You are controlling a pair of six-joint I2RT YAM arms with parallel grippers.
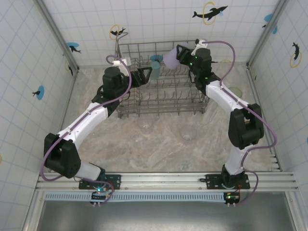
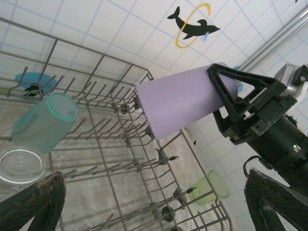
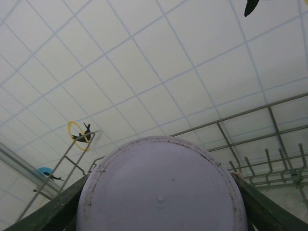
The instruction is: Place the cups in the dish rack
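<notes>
Gripping a lavender plastic tumbler [image 2: 185,102], the right hand [image 1: 180,53] has its black fingers [image 2: 226,91] clamped on either side of the cup near its base. The tumbler is tipped almost on its side, mouth pointing away from the wrist. It hangs in the air above the far end of the large grey wire dish rack [image 1: 161,94], clear of the tines.

Over on the other side, the left hand [image 1: 144,75] hovers at the rack's far left part with its jaws spread wide and nothing between them.

Just ahead of it a teal plastic tumbler [image 1: 155,68] lies tilted among the tines inside the rack.

Out on the marbled tabletop [image 1: 163,151], a clear see-through tumbler [image 1: 145,122] and a second clear tumbler [image 1: 187,133] sit in front of the rack. A light green tumbler [image 1: 236,91] stands just beyond its right side.
</notes>
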